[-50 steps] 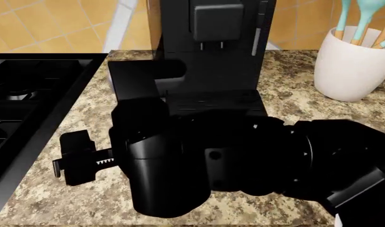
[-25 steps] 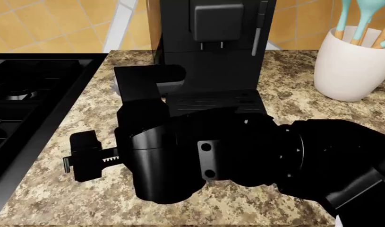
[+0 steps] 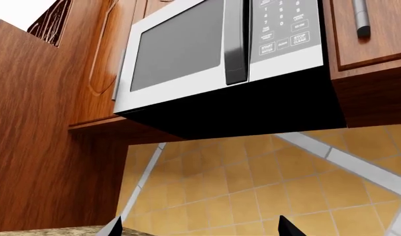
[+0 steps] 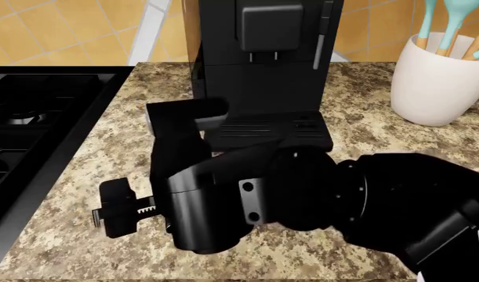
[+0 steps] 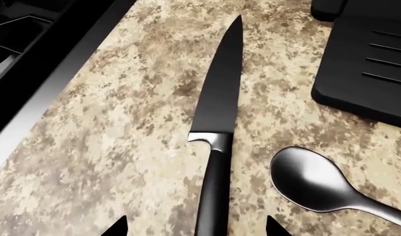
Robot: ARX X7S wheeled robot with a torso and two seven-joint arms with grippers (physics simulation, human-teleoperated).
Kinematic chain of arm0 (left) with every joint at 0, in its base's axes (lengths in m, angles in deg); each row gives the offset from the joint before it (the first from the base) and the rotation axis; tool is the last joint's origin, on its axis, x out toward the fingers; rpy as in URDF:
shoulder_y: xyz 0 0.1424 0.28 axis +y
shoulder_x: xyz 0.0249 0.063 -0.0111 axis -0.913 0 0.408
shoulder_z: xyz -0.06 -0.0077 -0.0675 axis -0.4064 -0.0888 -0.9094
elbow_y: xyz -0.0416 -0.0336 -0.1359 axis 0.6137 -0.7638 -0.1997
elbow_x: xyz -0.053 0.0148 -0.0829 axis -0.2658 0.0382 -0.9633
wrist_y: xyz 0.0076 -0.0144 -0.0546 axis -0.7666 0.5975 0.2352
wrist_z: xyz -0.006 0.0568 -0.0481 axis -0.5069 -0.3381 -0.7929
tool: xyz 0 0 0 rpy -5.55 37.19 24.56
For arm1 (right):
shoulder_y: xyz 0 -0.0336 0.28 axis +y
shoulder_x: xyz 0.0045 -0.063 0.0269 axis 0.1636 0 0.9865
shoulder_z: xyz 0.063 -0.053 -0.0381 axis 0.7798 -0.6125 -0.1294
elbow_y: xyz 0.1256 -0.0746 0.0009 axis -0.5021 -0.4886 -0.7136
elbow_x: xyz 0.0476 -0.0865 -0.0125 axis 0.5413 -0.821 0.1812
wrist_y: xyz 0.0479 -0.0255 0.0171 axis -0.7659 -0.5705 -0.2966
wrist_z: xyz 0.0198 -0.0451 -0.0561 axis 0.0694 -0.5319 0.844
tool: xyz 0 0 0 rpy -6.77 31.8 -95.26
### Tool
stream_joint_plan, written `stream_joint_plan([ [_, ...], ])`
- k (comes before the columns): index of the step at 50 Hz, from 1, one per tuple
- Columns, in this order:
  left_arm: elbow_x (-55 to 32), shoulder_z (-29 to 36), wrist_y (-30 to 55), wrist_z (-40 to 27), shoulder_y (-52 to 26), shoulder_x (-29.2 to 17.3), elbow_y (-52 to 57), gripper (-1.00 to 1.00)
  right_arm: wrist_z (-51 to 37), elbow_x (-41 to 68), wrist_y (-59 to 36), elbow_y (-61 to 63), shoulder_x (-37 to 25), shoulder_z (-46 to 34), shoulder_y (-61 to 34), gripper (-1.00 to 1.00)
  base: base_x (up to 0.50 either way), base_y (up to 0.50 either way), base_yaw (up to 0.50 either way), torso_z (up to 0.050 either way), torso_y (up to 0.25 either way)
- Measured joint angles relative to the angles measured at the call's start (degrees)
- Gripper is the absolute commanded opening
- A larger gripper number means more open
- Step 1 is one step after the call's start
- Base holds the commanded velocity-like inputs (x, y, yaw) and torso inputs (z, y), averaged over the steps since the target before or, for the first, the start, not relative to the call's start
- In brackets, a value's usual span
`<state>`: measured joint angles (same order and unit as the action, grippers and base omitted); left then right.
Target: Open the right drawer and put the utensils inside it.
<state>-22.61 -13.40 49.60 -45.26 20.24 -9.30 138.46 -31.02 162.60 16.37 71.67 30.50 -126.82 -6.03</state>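
Your right hand [image 5: 195, 230] hangs spread over the knife [image 5: 218, 142] handle on the tabletop [image 5: 115, 142]; the spoon [image 5: 322, 187] lies beside the knife. Your left hand [image 3: 199, 230] seems open, though barely visible

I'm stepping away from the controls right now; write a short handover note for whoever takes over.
Right pincer: open, empty, hovering over the knife, tips either side of its black handle.
Left pincer: open, empty, raised and facing the microwave.
Knife and spoon lie side by side on the granite counter, near the coffee machine's base, not touching.
Done: nothing shown; the right drawer is out of view, state unknown.
Left: open the drawer, grasp each utensil, put both inside.
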Motion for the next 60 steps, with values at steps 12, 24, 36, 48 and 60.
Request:
stream_joint_plan([
  [12,0.12,0.07,0.01,-0.01,-0.09,0.01,-0.06,1.0,1.08,0.34,-1.32,-0.96,0.31,-1.87,0.8,1.0,0.0,0.0,0.0,0.0,0.0],
  [24,-0.18,-0.26,0.01,0.39,-0.23,0.31,-0.15,1.0,2.2,0.06,-2.24,-2.18,0.28,-3.77,2.02,1.0,0.0,0.0,0.0,0.0,0.0],
  [36,-0.14,-0.29,0.09,0.59,-0.45,0.42,-0.23,1.0,1.82,-1.18,-2.62,-2.15,0.43,-4.37,2.66,1.0,0.0,0.0,0.0,0.0,0.0],
  [48,-0.11,-0.29,-0.07,0.53,-0.35,0.47,-0.15,1.0,1.04,-2.6,-3.08,-1.88,0.77,-4.8,2.93,1.0,0.0,0.0,0.0,0.0,0.0],
  [60,0.05,-0.23,-0.45,0.31,0.01,0.45,-0.01,1.0,0.29,-3.99,-4.04,-1.88,1.13,-5.47,2.83,1.0,0.0,0.0,0.0,-0.003,0.0],
])
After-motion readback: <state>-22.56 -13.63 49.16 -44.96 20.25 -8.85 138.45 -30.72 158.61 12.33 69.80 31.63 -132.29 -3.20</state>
